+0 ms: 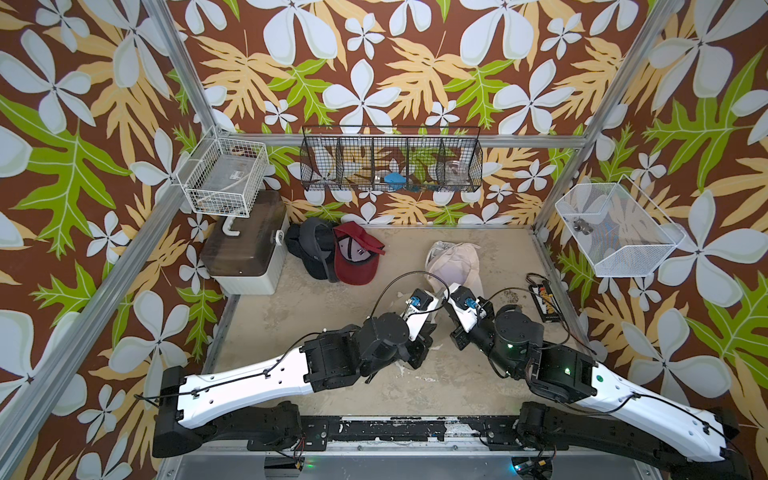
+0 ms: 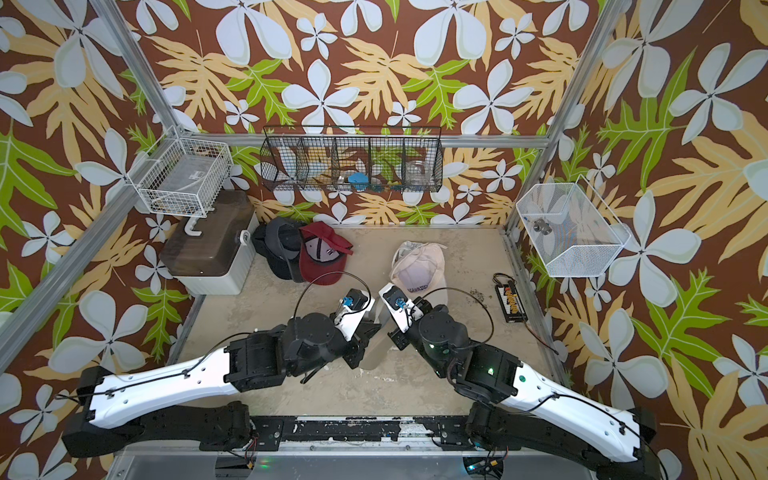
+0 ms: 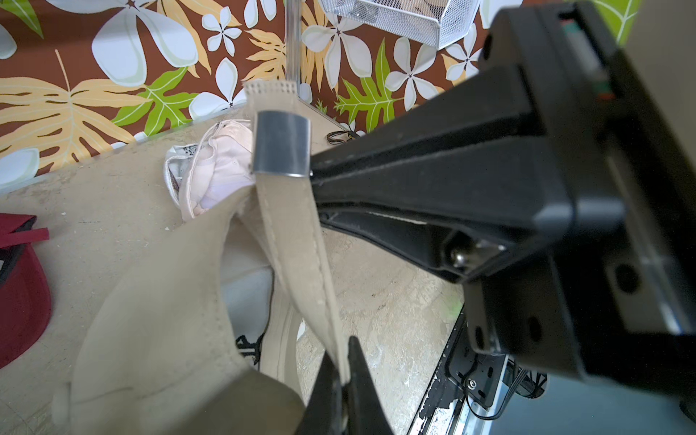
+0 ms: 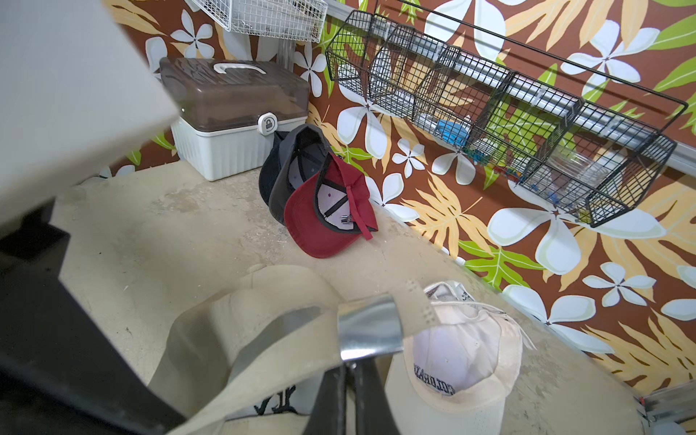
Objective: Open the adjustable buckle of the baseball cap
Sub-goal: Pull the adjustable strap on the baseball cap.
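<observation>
**Fig.** Beige baseball cap (image 3: 150, 301), held raised over the near middle of the table (image 3: 395, 301). The strap (image 3: 297, 233) is pinched by the closed left gripper (image 3: 342, 365). The metal buckle (image 3: 281, 148) is nipped at its edge by the closed right gripper (image 4: 350, 371). The strap is seen threaded through the buckle, so the opening is judged not yet done.

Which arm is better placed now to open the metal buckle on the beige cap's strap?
Right. The right gripper is closed on the edge of the metal buckle, so it can probably pull it open. The left gripper only pinches the strap farther along, steadying it.
</observation>
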Available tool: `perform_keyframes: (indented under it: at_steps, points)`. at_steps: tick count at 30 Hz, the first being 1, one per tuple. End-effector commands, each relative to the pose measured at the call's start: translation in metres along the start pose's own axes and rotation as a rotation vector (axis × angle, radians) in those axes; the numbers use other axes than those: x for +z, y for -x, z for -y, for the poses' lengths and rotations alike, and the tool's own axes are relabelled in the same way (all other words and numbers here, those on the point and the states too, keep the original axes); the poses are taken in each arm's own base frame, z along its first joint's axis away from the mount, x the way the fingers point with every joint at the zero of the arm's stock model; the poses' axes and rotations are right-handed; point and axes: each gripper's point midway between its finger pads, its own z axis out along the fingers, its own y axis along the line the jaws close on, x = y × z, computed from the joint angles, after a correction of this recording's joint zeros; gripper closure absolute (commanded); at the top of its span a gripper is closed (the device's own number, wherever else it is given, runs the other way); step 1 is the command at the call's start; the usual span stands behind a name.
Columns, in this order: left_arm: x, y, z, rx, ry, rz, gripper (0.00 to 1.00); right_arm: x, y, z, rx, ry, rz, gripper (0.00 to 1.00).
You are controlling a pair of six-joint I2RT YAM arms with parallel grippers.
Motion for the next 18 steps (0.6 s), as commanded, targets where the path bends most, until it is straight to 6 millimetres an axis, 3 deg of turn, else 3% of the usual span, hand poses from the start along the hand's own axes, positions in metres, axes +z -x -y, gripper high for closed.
perform_keyframes:
  at_steps: [1, 18]
  points:
    - [-0.001, 0.005, 0.001, -0.006, -0.006, 0.022, 0.94, -0.002, 0.013, 0.003, 0.036, -0.002, 0.043, 0.94]
    - [-0.009, 0.003, -0.009, -0.011, 0.029, 0.036, 0.94, -0.003, 0.017, 0.015, 0.058, -0.035, 0.044, 1.0]
